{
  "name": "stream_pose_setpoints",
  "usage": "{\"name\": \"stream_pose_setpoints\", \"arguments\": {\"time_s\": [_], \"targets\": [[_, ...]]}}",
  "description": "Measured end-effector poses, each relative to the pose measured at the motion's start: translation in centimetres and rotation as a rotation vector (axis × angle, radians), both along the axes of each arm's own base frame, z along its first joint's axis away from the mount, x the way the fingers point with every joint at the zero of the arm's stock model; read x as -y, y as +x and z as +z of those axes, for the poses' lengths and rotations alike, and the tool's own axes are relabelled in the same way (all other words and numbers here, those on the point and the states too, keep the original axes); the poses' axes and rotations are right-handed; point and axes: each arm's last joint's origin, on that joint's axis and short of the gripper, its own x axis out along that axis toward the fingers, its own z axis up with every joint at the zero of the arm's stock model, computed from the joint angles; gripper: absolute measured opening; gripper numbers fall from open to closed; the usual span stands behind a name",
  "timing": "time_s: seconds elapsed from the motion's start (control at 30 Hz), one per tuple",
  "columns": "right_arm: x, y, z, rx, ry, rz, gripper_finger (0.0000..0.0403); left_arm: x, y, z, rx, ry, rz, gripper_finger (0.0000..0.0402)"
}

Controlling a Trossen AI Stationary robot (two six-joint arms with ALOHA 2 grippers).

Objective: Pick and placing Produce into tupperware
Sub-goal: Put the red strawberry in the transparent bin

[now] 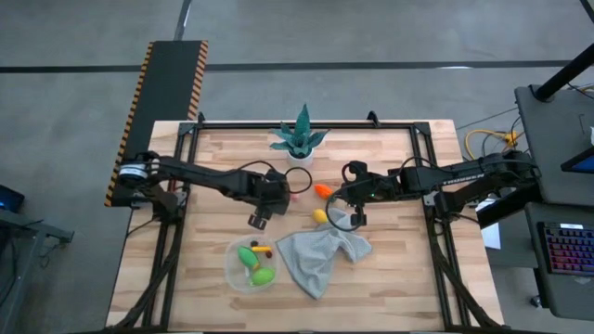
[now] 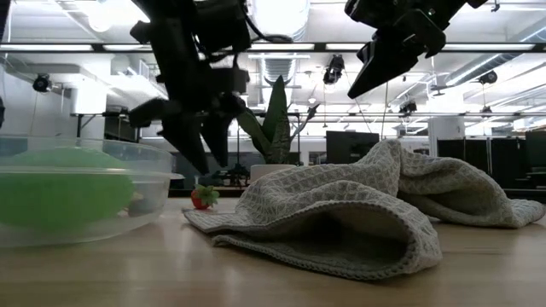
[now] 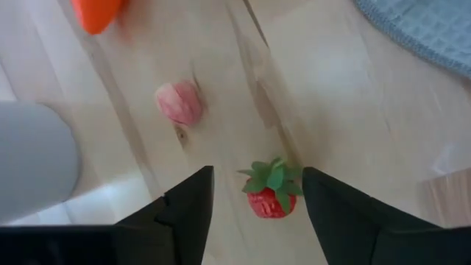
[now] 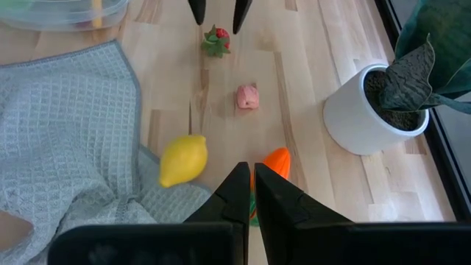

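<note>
One red strawberry [image 3: 270,193] with green leafy cap before you, lying on the bench [image 3: 353,110] between the left tool's [image 3: 257,213] spread fingers, right tool [image 4: 246,193] pinched closed.

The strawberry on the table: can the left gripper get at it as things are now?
Probably yes. The left gripper hangs above the strawberry with fingers open on either side of it, and nothing lies between. The pink piece and the grey cloth sit clear of it.
</note>
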Motion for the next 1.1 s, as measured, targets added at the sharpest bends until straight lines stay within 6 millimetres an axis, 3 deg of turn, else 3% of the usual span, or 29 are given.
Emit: {"name": "stream_pose_setpoints", "arguments": {"time_s": [0.37, 0.93, 1.1], "targets": [[0.0, -0.1, -0.4, -0.013, 0.001, -0.002, 0.0013, -0.1, 1.0, -2.9, -0.082, 0.024, 0.012, 0.0193], [0.0, -0.2, -0.5, -0.014, 0.001, -0.002, 0.0013, -0.1, 1.2, -2.7, -0.048, 0.026, 0.013, 0.0193], [0.0, -0.2, -0.5, -0.014, 0.001, -0.003, 0.0013, -0.1, 1.2, -2.7, -0.050, 0.025, 0.013, 0.0171]]}}
